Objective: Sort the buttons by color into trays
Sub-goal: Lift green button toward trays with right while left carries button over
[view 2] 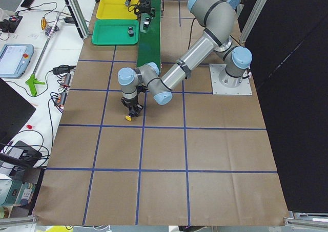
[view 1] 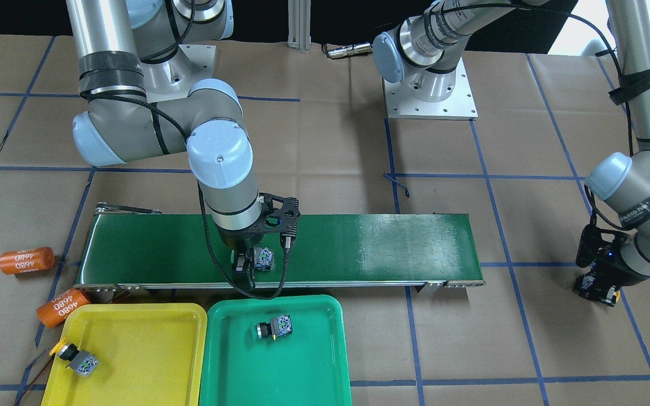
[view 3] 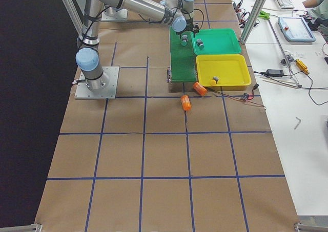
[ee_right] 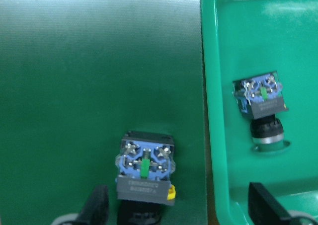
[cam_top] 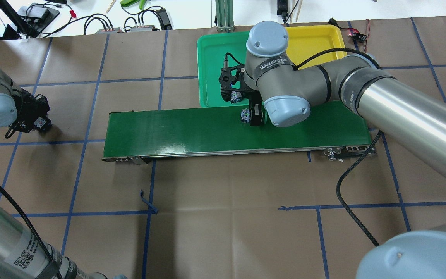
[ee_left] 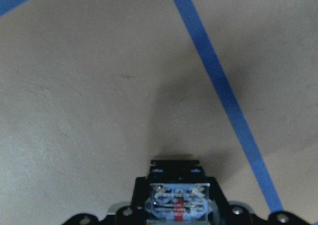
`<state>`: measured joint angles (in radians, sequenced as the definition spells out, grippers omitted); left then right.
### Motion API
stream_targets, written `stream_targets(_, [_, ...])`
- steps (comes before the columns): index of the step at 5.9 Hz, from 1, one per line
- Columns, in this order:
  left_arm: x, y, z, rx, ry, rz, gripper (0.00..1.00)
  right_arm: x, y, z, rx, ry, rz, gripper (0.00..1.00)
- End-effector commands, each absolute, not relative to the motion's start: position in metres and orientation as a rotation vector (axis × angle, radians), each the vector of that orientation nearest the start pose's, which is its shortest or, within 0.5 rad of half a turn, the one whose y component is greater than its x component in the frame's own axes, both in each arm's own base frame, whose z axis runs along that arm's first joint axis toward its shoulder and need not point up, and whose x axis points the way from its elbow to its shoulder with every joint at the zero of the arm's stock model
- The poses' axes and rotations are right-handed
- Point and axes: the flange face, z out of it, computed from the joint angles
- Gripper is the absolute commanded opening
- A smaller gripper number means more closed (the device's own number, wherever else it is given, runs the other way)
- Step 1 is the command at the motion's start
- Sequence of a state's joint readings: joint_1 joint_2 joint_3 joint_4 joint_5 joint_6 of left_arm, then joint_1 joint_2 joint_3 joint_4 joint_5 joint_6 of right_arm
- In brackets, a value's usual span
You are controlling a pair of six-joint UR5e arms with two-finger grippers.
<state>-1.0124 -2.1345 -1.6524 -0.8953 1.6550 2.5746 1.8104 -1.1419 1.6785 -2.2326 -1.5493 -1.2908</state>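
Button on the belt (ee_right: pixel 144 170) is the one to watch. Right tool (ee_right: pixel 180 210) hangs over it with jaws spread wide, gripping nothing. The button lies between the fingers (ee_right: pixel 95 209) but off centre, close to one and far from the other. Close like that and the near finger likely shoves it first; on that smooth conveyor belt (view 1: pixel 359 248) it could skid or twist out.

In the wrist view the far finger looks to sit over the rim of the green tray (ee_right: pixel 211 135), just beside the belt. Come down further and it may clip that rim.

Colour is the other trap: terminal block up, cap hidden, only a sliver of yellow at one corner. If that is a yellow cap, the handy green tray, already holding one button (view 1: pixel 273 327), is the wrong home. The yellow tray (view 1: pixel 133 344), with its own button (view 1: pixel 77 359), lies next door. Orange cylinders (view 1: pixel 27 260) lie near it, one right at its corner, and could foul a drop.

Far out on the bare desk (view 1: pixel 528 349), left tool (view 1: pixel 596 290) appears clenched on a yellow-capped button (ee_left: pixel 179 202). It is low over the paper, well apart from both trays. That means a long carry, where a slack grip or a crossing with the right arm could spoil it.
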Motion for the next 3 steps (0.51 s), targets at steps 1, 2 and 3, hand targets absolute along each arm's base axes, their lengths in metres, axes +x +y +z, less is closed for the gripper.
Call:
stream_targets(1, [0.193,-0.597,0.232,-2.399,-1.936,-0.135,0.0,0.244,-0.577,0.247,-2.155,2.324,-0.131,0.92])
stream_targets(2, [0.144,-0.596,0.25,-2.301,-1.983,-0.122,0.0,0.225,-0.579,0.24,-2.133,2.337,-0.109,0.76])
stream_targets(3, [0.112,-0.594,0.27,-2.199,-2.119,-0.125,0.0,0.21,-0.579,0.244,-2.156,2.323,-0.107,0.59])
